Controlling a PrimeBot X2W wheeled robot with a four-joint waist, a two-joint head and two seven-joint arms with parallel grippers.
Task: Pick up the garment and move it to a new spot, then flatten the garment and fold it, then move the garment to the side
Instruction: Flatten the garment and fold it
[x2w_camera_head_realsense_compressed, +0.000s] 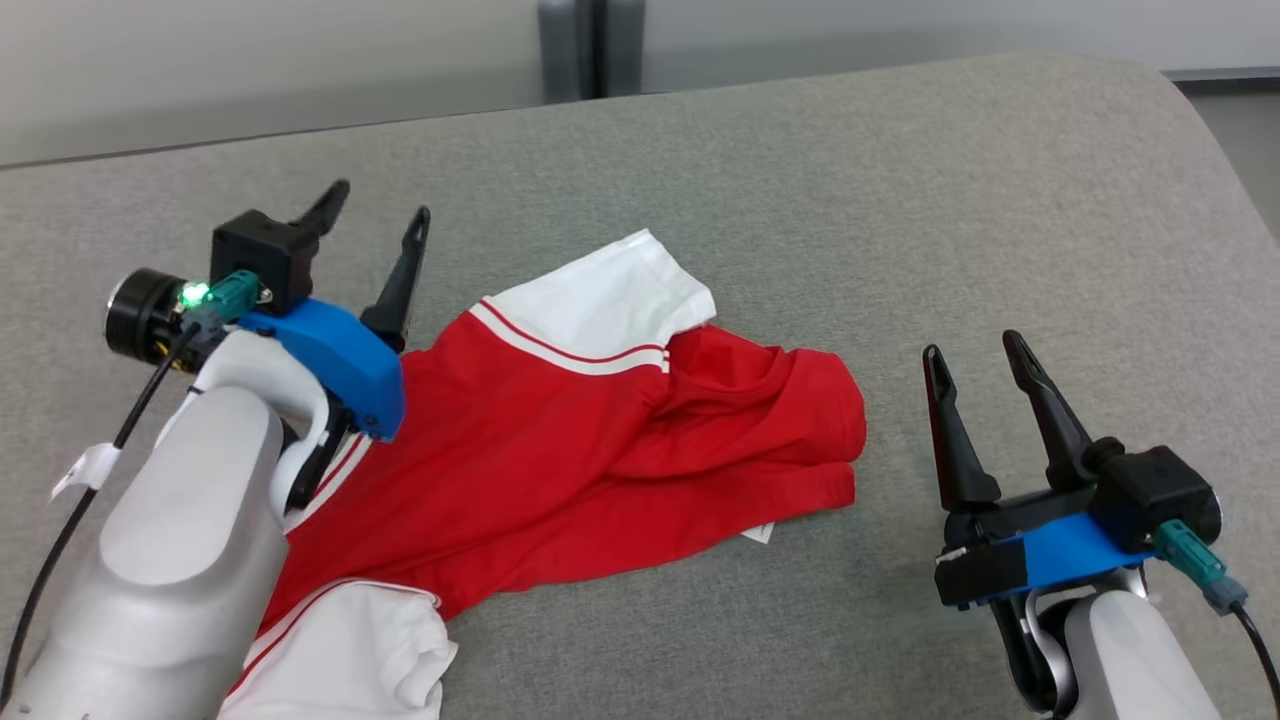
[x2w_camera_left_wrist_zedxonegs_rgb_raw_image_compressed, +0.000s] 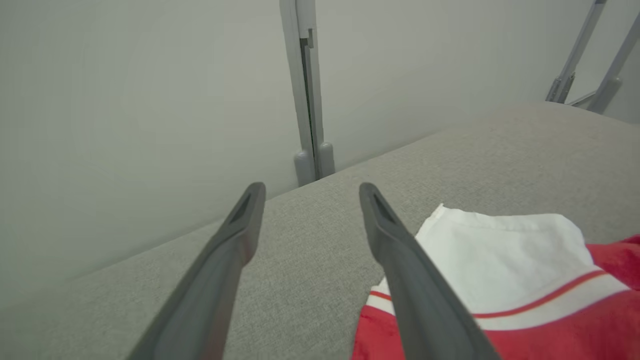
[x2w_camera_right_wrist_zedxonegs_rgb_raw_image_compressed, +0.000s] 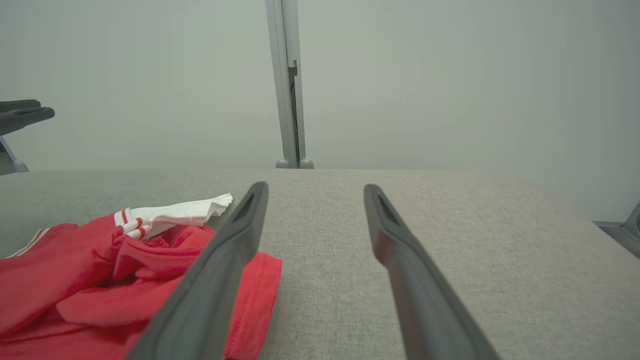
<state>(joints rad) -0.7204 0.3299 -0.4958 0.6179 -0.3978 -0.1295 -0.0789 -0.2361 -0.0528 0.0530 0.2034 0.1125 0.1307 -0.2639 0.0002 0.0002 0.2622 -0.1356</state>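
Red fabric with white sleeves: in the head view the T-shirt (x2w_camera_head_realsense_compressed: 600, 440) lies crumpled on the grey fabric surface (x2w_camera_head_realsense_compressed: 900, 180), between my two arms. A small white tag (x2w_camera_head_realsense_compressed: 757, 533) pokes out at its hem, too small to read. My pale left forearm (x2w_camera_head_realsense_compressed: 190, 560) covers the shirt's left part, and the bottom edge cuts off the near white sleeve. My left end effector (x2w_camera_head_realsense_compressed: 380, 203) hangs by the shirt's left edge, fingers spread wide, holding nothing. My right end effector (x2w_camera_head_realsense_compressed: 972, 346) stands near the shirt's right end, apart from it, equally wide and empty.

In the left wrist view my left end effector (x2w_camera_left_wrist_zedxonegs_rgb_raw_image_compressed: 311, 189) gapes over bare grey fabric. One finger crosses in front of the T-shirt's (x2w_camera_left_wrist_zedxonegs_rgb_raw_image_compressed: 500, 260) white, red-striped sleeve. A grey post (x2w_camera_left_wrist_zedxonegs_rgb_raw_image_compressed: 306, 90) rises against the pale wall behind.

In the right wrist view my right end effector (x2w_camera_right_wrist_zedxonegs_rgb_raw_image_compressed: 316, 187) is spread wide. One finger hides part of the T-shirt's (x2w_camera_right_wrist_zedxonegs_rgb_raw_image_compressed: 75, 270) red hem, and the frame's lower left corner cuts off the rest.
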